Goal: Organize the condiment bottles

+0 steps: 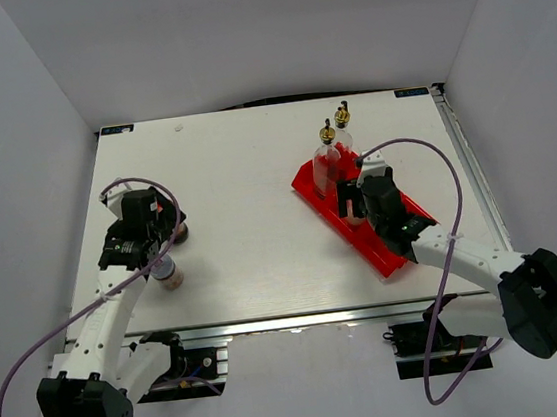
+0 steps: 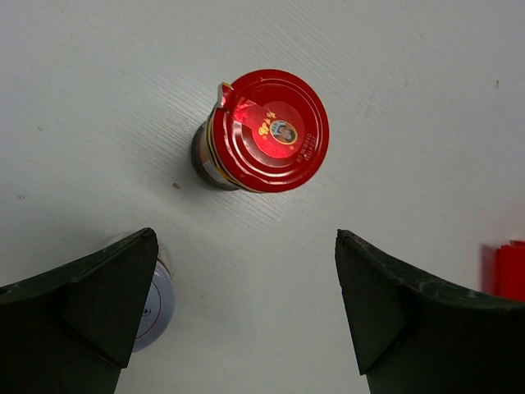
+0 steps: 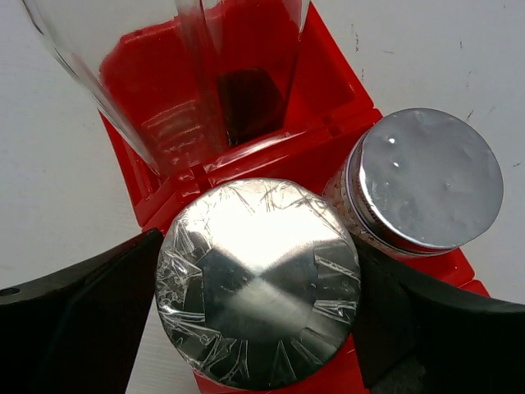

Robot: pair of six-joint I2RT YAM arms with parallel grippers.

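Observation:
Two tall clear glass bottles with gold tops [image 1: 327,134] [image 1: 342,116] stand at the far end of the red bin [image 1: 307,179]. My right gripper [image 3: 256,279] hangs over the bin, open, one jaw on each side of a silver-lidded shaker [image 3: 258,328] standing in it. A second silver-lidded shaker [image 3: 431,176] stands just right of that one, beside the base of a glass bottle [image 3: 164,74]. At the left, my left gripper [image 2: 246,271] is open above bare table. The red-lidded brown jar [image 2: 271,131] stands ahead of it. Another silver-lidded shaker [image 2: 156,304] peeks out beside its left finger.
The bin [image 3: 328,90] lies at an angle on the right half of the white table [image 1: 248,202]. Grey walls close in the table on three sides. Purple cables loop from both arms.

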